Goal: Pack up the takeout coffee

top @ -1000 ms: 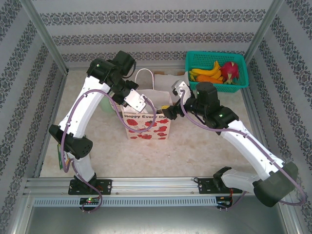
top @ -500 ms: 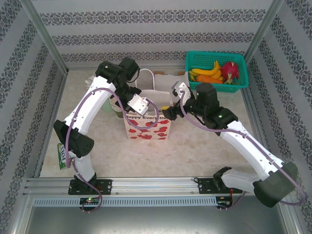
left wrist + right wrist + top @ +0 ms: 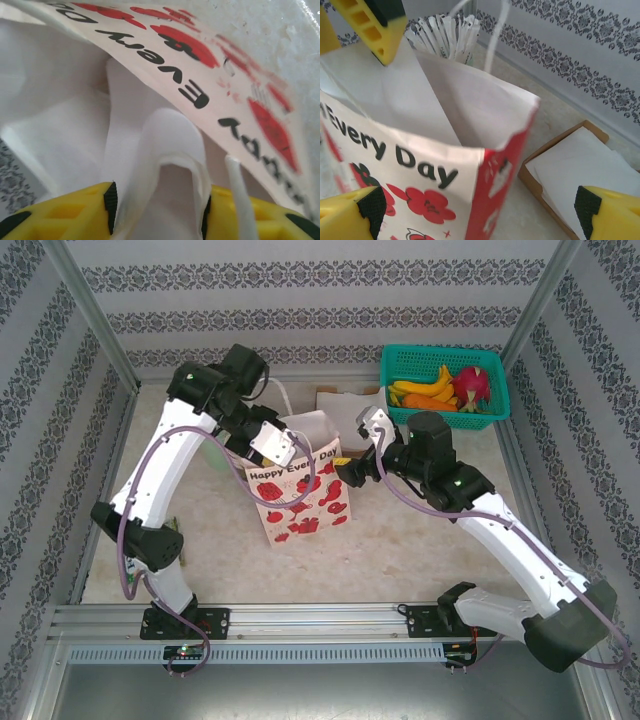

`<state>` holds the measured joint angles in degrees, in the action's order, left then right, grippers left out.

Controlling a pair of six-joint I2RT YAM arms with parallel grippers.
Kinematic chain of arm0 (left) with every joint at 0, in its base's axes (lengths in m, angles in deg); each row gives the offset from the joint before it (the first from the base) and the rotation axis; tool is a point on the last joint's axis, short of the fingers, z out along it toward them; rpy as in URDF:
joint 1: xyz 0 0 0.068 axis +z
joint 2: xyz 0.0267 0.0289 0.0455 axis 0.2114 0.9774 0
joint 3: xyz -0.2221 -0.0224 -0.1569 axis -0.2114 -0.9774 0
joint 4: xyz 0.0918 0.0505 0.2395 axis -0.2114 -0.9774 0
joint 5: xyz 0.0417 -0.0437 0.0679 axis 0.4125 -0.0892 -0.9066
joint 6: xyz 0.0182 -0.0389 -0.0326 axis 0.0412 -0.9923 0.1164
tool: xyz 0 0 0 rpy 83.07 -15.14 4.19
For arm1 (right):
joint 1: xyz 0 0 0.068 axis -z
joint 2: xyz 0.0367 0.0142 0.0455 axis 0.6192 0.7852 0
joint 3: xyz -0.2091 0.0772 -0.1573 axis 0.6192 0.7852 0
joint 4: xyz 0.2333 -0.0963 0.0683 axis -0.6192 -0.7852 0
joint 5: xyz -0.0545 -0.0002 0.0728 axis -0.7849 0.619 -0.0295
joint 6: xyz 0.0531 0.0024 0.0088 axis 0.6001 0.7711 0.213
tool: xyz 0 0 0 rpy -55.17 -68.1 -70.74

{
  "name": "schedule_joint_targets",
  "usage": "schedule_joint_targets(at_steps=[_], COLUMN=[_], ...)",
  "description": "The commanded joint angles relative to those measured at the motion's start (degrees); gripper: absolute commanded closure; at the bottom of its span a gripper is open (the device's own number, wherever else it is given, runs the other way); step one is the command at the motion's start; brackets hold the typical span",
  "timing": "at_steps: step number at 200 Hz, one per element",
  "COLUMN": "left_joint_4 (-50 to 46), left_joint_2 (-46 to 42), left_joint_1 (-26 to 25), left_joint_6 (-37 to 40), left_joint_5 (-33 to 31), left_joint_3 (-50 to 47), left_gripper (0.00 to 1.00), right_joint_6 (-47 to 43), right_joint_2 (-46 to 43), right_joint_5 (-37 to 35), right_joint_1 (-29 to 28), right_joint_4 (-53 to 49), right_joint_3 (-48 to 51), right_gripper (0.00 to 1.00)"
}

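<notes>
Paper bag (image 3: 300,502) printed with red flowers leans tilted on the table (image 3: 400,560), the left gripper (image 3: 157,212) in its mouth, fingers parted around a fold of white paper; the right gripper (image 3: 480,210) is spread wide at the bag's corner, holding nothing; the takeout coffee's whereabouts cannot be told

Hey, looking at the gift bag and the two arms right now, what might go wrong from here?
1. The gift bag leans tilted, and a fold of its wall sits inside the left claw; pulling away may drag or topple it.
2. The cup of white sticks stands just to the left of the bag; a sliding bag might knock it over.
3. The open right claw straddles the bag's corner; closing there would likely crumple it.
</notes>
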<state>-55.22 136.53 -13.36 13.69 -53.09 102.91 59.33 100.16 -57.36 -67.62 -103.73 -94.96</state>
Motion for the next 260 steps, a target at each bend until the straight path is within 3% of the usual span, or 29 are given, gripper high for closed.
schedule_joint_targets(at_steps=[1, 50, 84, 123, 175, 186, 206, 228, 246, 260], left_joint_4=[1.26, 5.73, 8.57, 9.04, 8.51, 8.59, 9.44, 11.08, 12.92, 14.4], left_joint_2=[-3.31, -6.54, -8.43, -8.4, -7.65, -7.61, -7.52, -7.26, -7.32, -7.5], left_joint_1=[1.02, 0.85, -0.01, -0.04, -0.02, -0.03, -0.07, -0.08, -0.15, -0.61], left_joint_6=[-1.94, -4.45, -5.44, -5.39, -4.74, -4.66, -4.51, -4.25, -4.39, -4.56], left_joint_5=[0.93, 6.85, 7.22, 7.14, 7.54, 7.41, 7.11, 6.12, 4.36, 1.61], left_joint_3=[-0.04, -8.2, -13.06, -13.33, -12.32, -12.39, -13.3, -14.68, -16.13, -17.82], left_gripper=[0.49, 0.53, 0.55, 0.55, 0.55, 0.55, 0.55, 0.54, 0.54, 0.53], right_joint_6=[-0.58, 0.93, 1.0, -4.11, -7.51, -7.52, -7.41, -8.21, -8.22, -8.31], right_joint_2=[-0.81, -0.05, 3.23, 9.55, 16.95, 17.86, 18.82, 18.15, 17.16, 16.2], right_joint_5=[-0.83, 1.69, 11.06, 21.84, 26.19, 24.95, 21.38, 17.73, 16.04, 15.66], right_joint_1=[0.58, 0.54, -0.46, -3.44, -6.88, -7.29, -7.46, -7.32, -7.36, -7.36], right_joint_4=[1.88, 4.72, 8.25, 11.4, 13.08, 13.89, 15.23, 15.83, 16.27, 16.45], right_joint_3=[0.97, 2.66, 1.34, -2.89, -10.59, -11.35, -11.7, -10.61, -9.28, -8.13], right_gripper=[0.02, 0.02, 0.02, 0.02, 0.07, 0.2, 0.51, 0.66, 0.89, 0.94])
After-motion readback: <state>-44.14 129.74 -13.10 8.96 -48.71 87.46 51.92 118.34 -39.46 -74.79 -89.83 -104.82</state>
